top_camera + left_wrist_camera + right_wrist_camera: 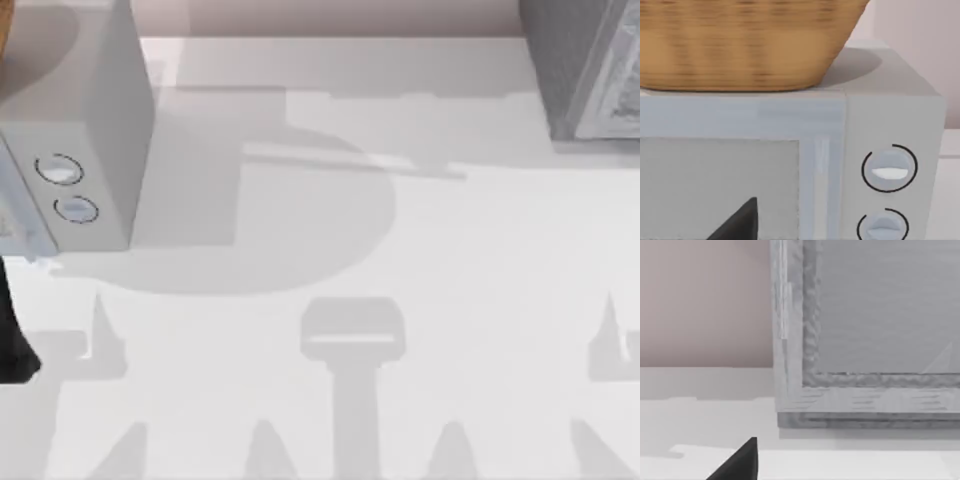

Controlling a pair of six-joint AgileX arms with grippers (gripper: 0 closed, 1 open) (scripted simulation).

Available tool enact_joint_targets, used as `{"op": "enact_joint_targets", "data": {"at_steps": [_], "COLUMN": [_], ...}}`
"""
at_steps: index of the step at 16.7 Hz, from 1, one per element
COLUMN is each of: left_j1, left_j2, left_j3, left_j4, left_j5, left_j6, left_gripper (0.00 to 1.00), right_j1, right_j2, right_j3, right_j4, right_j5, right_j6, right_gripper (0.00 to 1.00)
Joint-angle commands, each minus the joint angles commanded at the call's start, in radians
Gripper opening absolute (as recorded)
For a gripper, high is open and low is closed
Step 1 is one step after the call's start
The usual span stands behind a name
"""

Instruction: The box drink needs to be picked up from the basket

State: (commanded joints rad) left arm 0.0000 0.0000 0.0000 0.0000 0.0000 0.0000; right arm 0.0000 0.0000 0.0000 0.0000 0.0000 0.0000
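The woven tan basket (740,45) stands on top of the big grey box with two round dials (888,170), at the table's far left. From here I see only the basket's outer wall, so the box drink is hidden. A black tip of my left gripper (740,222) shows in front of the grey box's door, below the basket. A dark piece of my left arm (12,330) sits at the left edge of the table. A black tip of my right gripper (740,462) hangs over the white table, short of a second grey box (865,340).
The dialled grey box (75,150) fills the back left corner and the other grey box (590,70) the back right. A sliver of the basket (3,25) shows at the top left. The white table (400,250) lies between them, crossed by arm shadows.
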Motion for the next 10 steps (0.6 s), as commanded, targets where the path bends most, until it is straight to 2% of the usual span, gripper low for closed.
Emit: {"op": "enact_joint_targets", "data": {"at_steps": [5, 10], "left_j1": [0.015, 0.075], "left_j2": [0.063, 0.315], "left_j3": [0.028, 0.186], "left_j4": [0.011, 0.093], "left_j5": [0.015, 0.082], "left_j6": [-0.002, 0.002], "left_gripper": [1.00, 1.00], "right_j1": [0.000, 0.000], "right_j2": [0.000, 0.000], "right_j3": [0.000, 0.000], "right_j4": [0.000, 0.000], "right_j5": [0.000, 0.000], "right_j6": [0.000, 0.000], "right_gripper": [1.00, 1.00]}}
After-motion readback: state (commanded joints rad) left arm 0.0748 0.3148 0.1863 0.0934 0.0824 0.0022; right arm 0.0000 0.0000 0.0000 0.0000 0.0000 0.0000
